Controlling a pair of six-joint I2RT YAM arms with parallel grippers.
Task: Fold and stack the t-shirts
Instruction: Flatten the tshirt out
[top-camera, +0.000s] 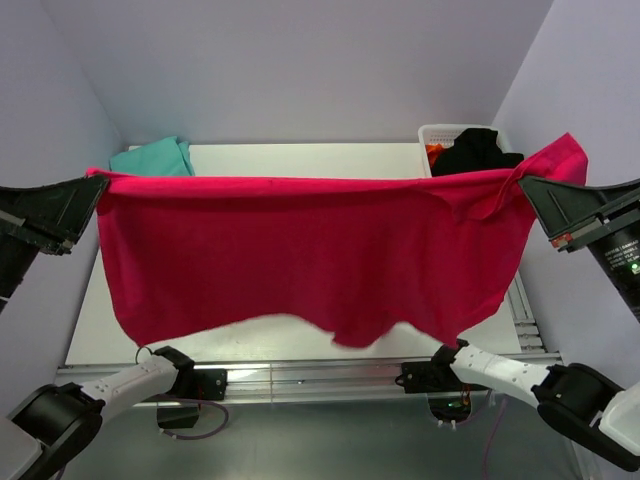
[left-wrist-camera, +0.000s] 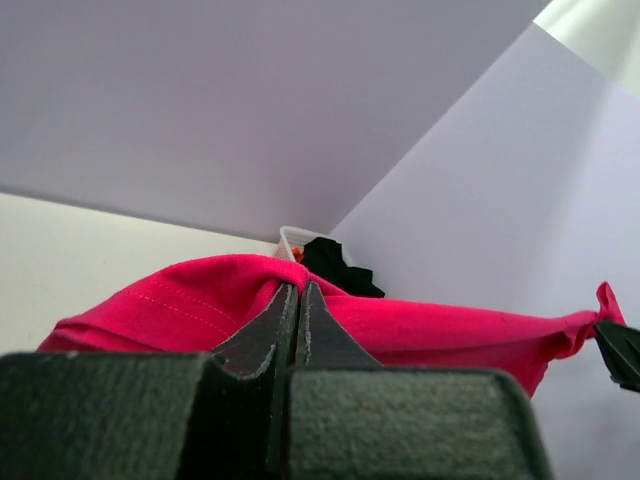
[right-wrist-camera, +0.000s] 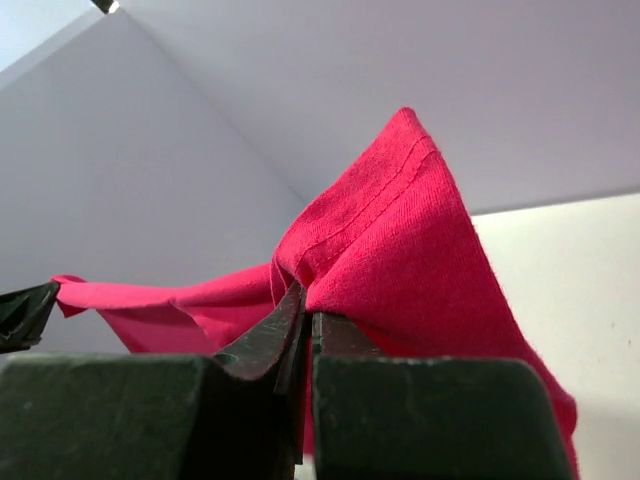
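A large crimson-red t-shirt (top-camera: 310, 255) hangs stretched in the air across the whole table, its upper edge taut between both grippers. My left gripper (top-camera: 97, 177) is shut on the shirt's left corner; in the left wrist view the red cloth (left-wrist-camera: 180, 305) bunches over the gripper's (left-wrist-camera: 299, 287) closed tips. My right gripper (top-camera: 523, 180) is shut on the right corner, and a flap of red cloth (right-wrist-camera: 400, 240) stands up above that gripper (right-wrist-camera: 306, 300). A teal t-shirt (top-camera: 152, 158) lies at the table's far left corner, partly hidden behind the red one.
A white basket (top-camera: 440, 135) at the far right holds a black garment (top-camera: 476, 150) and something orange (top-camera: 434, 152). The white table (top-camera: 95, 320) shows beside and below the hanging shirt. Grey walls close in on both sides. Both arm bases sit at the near edge.
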